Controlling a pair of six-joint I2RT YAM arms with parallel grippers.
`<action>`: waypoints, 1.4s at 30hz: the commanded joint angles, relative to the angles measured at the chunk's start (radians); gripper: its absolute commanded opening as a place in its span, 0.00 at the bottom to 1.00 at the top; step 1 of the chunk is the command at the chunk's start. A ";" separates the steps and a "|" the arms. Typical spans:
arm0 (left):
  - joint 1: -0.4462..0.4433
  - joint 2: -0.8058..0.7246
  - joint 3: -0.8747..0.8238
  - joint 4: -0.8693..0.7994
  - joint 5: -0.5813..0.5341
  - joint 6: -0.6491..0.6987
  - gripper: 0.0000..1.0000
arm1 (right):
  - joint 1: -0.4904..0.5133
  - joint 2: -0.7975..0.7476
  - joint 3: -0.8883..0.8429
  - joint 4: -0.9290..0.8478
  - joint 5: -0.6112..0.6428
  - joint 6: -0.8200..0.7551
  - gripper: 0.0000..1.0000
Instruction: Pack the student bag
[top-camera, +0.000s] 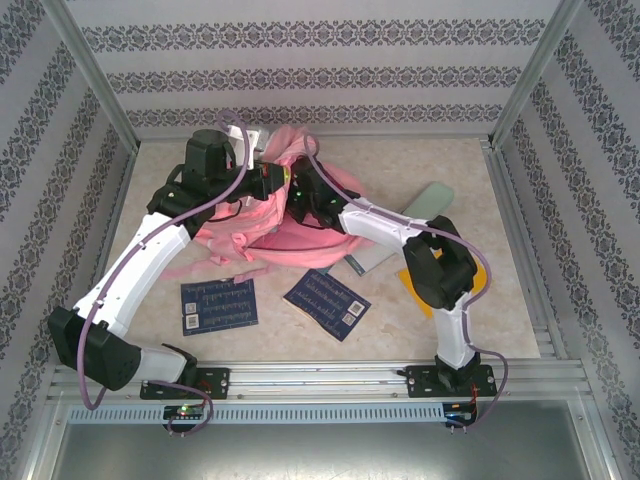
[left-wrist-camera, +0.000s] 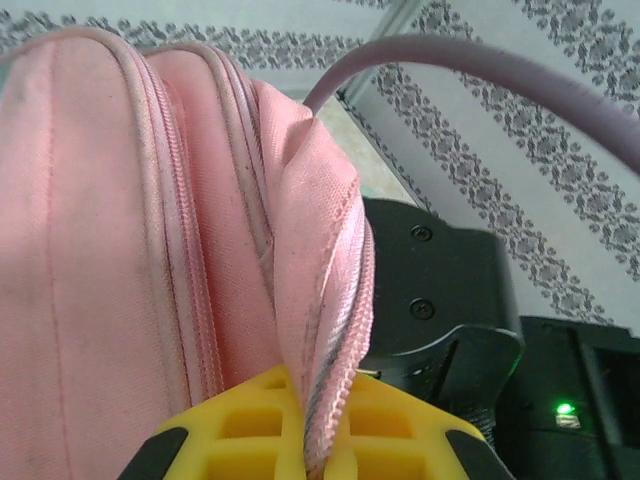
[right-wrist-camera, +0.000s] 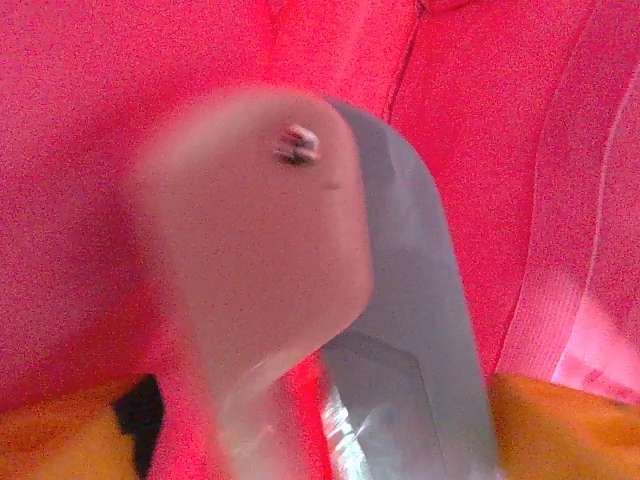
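The pink student bag (top-camera: 240, 235) lies at the back middle of the table, its mouth lifted. My left gripper (top-camera: 268, 180) is shut on the bag's open zipper edge (left-wrist-camera: 330, 330), which is pinched between its yellow fingers (left-wrist-camera: 250, 425). My right gripper (top-camera: 303, 200) reaches into the bag's opening. In the right wrist view red-lit pink lining (right-wrist-camera: 120, 120) surrounds a flat grey and translucent item (right-wrist-camera: 400, 300) with a small rivet. That item sits between the orange fingers (right-wrist-camera: 560, 430) of the right gripper (right-wrist-camera: 320, 440), which is open.
Two dark blue printed booklets (top-camera: 218, 305) (top-camera: 327, 303) lie on the table in front of the bag. A pale green case (top-camera: 425, 200) and a grey flat piece (top-camera: 365, 262) lie right of the bag. An orange sheet (top-camera: 418, 297) shows under the right arm. Metal frame posts ring the table.
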 joint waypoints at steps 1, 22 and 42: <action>-0.012 -0.019 0.014 0.182 0.103 -0.026 0.00 | 0.035 0.000 0.002 0.127 -0.026 0.015 0.98; 0.042 0.064 -0.009 0.216 0.106 -0.091 0.00 | -0.083 -0.556 -0.325 -0.720 0.643 -0.657 0.98; 0.031 0.097 -0.012 0.218 0.120 -0.113 0.00 | -0.624 -0.223 -0.164 -0.758 0.346 -0.228 0.98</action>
